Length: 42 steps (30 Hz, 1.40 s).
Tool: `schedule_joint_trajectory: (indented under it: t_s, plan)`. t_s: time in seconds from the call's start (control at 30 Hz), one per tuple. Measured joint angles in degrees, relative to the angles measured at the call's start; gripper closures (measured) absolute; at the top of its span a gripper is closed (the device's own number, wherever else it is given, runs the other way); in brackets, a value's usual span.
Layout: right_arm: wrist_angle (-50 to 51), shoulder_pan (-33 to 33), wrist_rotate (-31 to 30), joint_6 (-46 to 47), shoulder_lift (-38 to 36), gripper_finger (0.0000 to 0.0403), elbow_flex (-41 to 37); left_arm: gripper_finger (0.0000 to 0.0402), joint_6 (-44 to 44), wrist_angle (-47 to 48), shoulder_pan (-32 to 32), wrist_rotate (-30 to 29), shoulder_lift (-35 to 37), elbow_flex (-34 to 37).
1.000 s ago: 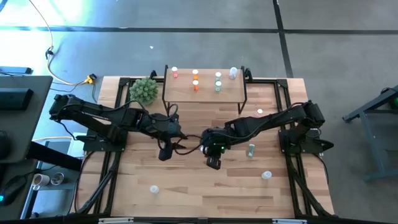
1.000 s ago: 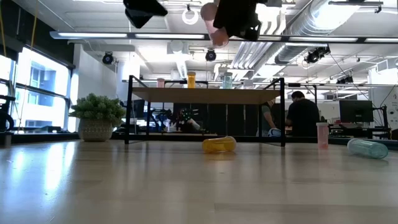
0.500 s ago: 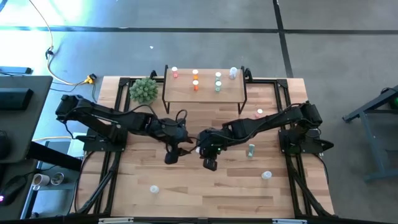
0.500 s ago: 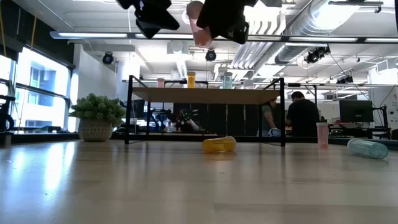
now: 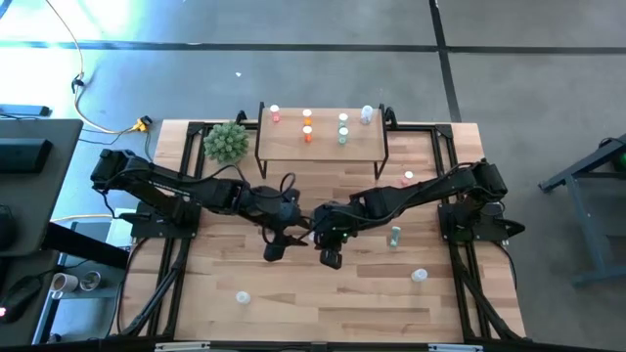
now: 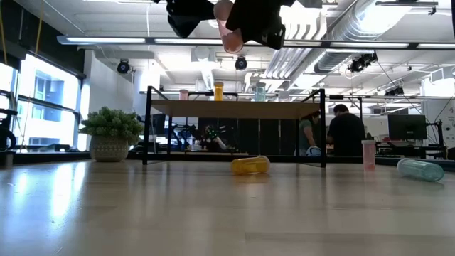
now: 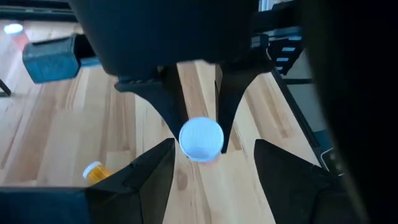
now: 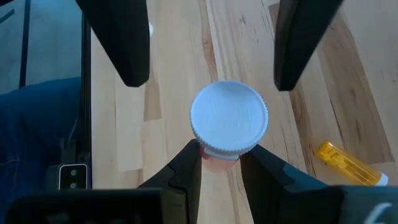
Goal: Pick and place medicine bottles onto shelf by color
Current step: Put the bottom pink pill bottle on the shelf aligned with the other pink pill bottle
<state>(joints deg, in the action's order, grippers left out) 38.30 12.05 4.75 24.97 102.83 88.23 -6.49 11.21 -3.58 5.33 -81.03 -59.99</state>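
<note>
- Wood planks run bare across the near half of the surface [image 5: 323, 303]; I see only one white-capped bottle [image 5: 242, 297] near the front left and a clear bottle [image 5: 419, 277] lying towards the front right edge.
- Both arms meet over the middle of the surface, well clear of the shelf [image 5: 323, 149] at the back edge and of the black frame rails on either side.
- My right claw [image 5: 331, 256] is pinched narrow on a pink bottle [image 8: 227, 119]; its ribbed white cap faces the right wrist camera and the pink body shows just under the cap, between the fingers [image 8: 183, 171].
- From table height that pink bottle hangs high above the surface, with open air beneath it.
- My left claw [image 5: 275, 250] stands wide and holds nothing, its two fingers [image 7: 155, 177] spread on either side of the white cap, not touching it.
- An orange bottle [image 6: 250, 165] lies on its side on the surface in front of the shelf.
- On the shelf top stand pink, orange, green and clear bottles, grouped by colour from left to right.
- A green bottle [image 5: 394, 235] lies on its side on the surface right of the claws, and a pink one [image 5: 408, 178] stands nearer the shelf's right leg.
- A spiky green plant [image 5: 226, 142] sits just left of the shelf.
</note>
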Motion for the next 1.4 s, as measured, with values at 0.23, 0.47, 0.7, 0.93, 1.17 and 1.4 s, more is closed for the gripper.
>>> schedule_joint_trajectory:
  t_s: [0.23,0.47,0.7,0.93,1.17,1.4]
  plan:
    - [0.0,0.0,0.0,0.0,0.0,0.0318,0.0,0.0192,0.7,-1.2,0.2,-0.1,0.0,0.0]
    - [0.1,0.0,0.0,-1.0,0.0,0.0318,0.0,0.0192,0.7,-1.3,0.6,0.0,-2.5,0.0]
    - [0.2,0.0,0.0,-1.1,0.0,0.0318,0.0,0.0192,0.5,-2.7,1.6,3.9,-5.0,0.0]
    - [0.5,0.0,0.0,-1.2,0.0,0.0318,0.0,0.0196,0.7,-3.7,1.4,4.6,-5.1,0.0]
    - [0.5,0.0,0.2,-1.1,0.0,0.0318,0.0,0.0206,0.7,-5.8,0.9,6.1,-5.1,0.0]
    - [0.4,0.0,0.2,-1.0,0.0,0.0318,0.0,0.0226,0.7,-5.6,0.9,5.9,-5.1,0.0]
